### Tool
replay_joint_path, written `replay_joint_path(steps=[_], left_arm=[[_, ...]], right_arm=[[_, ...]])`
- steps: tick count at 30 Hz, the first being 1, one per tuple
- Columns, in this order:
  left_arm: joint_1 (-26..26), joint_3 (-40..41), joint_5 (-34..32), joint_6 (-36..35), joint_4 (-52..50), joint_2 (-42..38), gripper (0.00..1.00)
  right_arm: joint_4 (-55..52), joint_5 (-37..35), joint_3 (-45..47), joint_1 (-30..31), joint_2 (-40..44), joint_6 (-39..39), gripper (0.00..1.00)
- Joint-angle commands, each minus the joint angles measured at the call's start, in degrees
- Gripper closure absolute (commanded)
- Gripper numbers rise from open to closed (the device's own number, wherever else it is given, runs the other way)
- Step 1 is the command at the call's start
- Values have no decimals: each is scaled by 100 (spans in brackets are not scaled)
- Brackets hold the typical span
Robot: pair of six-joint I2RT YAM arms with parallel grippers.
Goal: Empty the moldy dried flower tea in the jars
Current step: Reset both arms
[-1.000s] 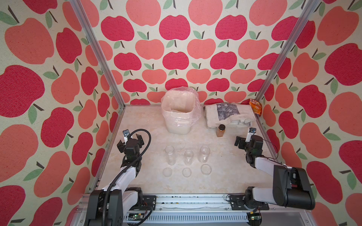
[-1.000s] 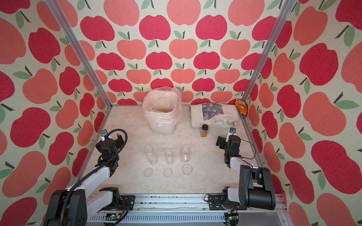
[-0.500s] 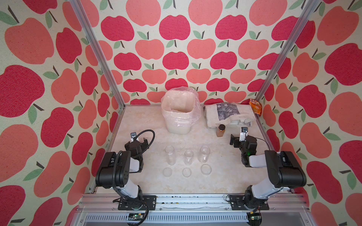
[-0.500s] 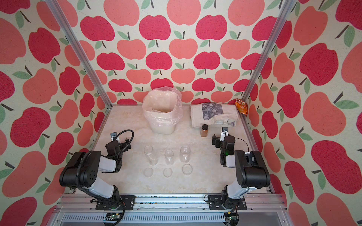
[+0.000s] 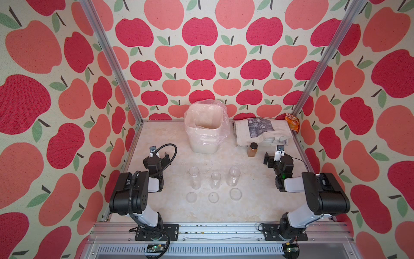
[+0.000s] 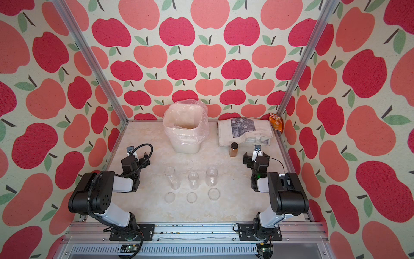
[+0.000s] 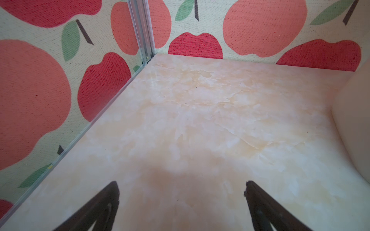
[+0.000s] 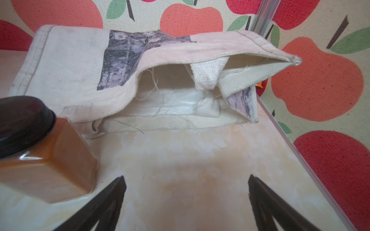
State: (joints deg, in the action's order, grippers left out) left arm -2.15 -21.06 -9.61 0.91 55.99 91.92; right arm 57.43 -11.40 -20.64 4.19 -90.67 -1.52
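The jars (image 5: 215,180) stand upright in a row of three at the middle of the worktop (image 5: 156,201). Each has its clear lid (image 5: 213,197) lying flat just near of it. In both top views their walls look clear, with no dark layer of dried flower tea at the bottom. The white bin (image 5: 201,145) stands far of them, and its wall hides whatever lies at its bottom.

The left claw (image 7: 181,183) sits low at the left edge with its jaws spread wide over bare worktop, gripping nothing. The right claw (image 8: 186,178) is equally wide and empty at the right. It points at the open cloth bag (image 8: 80,60), with the amber jar (image 8: 46,156) just beside its left finger.

Judging by this, the emptying looks finished, or else only a check remains. If any crumbs cling inside a jar, the nearer claw should take it by the wall at mid-height. It should carry the jar fully over the bin's rim before tipping, then tip it well past level. The right claw should rise before swinging left, since the amber jar could easily be knocked over. Reaching between the jars risks toppling a neighbour, so an outer jar is the safer first pick.
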Motion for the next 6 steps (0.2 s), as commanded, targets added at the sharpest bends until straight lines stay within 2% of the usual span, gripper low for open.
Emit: replay_joint_path(steps=[1, 6], left_arm=[[-11, -11, -42, -91, 75, 57, 1], [-98, -30, 74, -15, 1, 41, 0]], right_arm=[[128, -104, 55, 25, -52, -63, 1], [130, -108, 60, 29, -55, -72, 1]])
